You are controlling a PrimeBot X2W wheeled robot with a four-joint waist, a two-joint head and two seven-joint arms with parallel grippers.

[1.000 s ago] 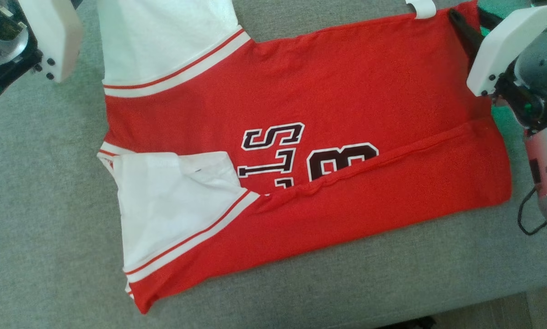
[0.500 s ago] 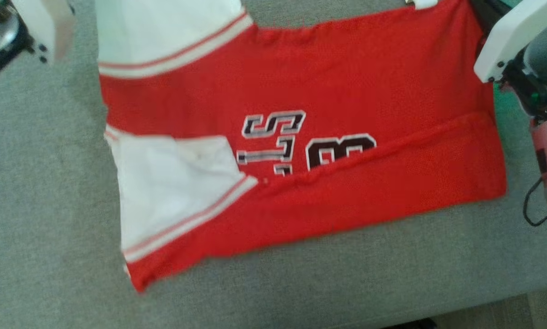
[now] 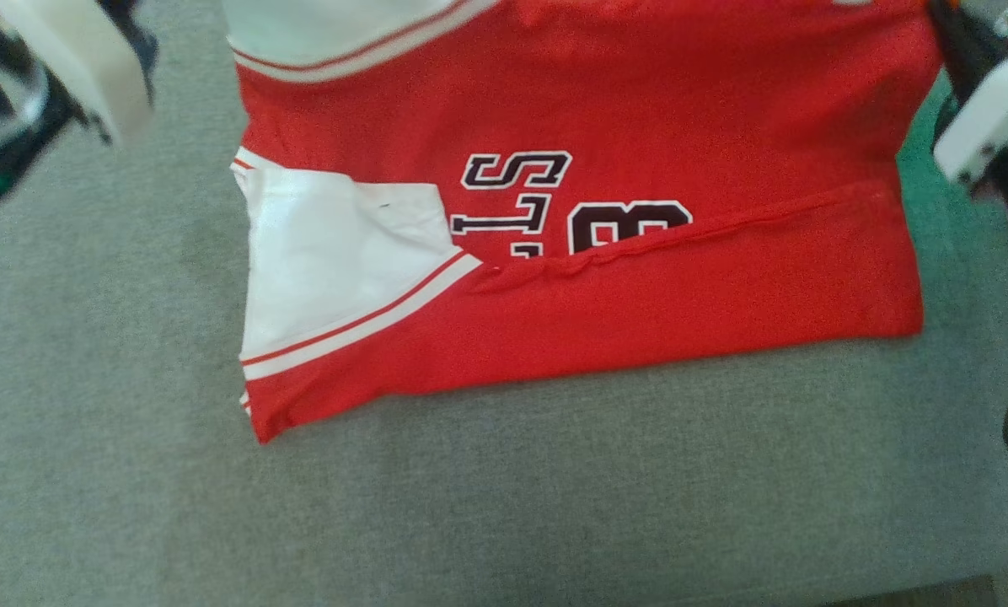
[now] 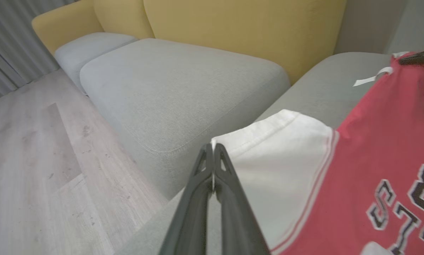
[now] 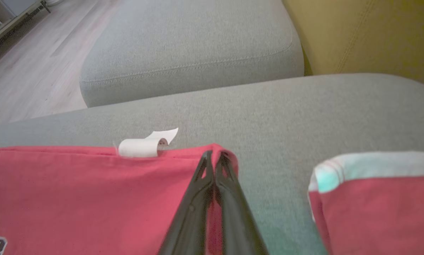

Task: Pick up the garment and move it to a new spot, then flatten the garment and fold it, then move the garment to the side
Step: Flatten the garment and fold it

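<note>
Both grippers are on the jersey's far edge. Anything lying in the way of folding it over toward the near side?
Nothing visible. The left gripper pinches the white sleeve, the right gripper the red hem corner; no loose item lies on the jersey's upper face.

This looks like a home living room. A sofa point(image 4: 66, 23) with broad grey fabric seat cushions point(image 4: 183, 92) and mustard-yellow back cushions point(image 4: 240, 32) stands on a pale wood-plank floor point(image 4: 31, 148), and grey curtains point(image 4: 6, 46) hang in folds beside it. A red-and-white jersey point(image 3: 639, 101) lies spread over the nearest seat, the sort of soft furnishing and clothing that belongs to a house rather than a workshop or lab.
</note>
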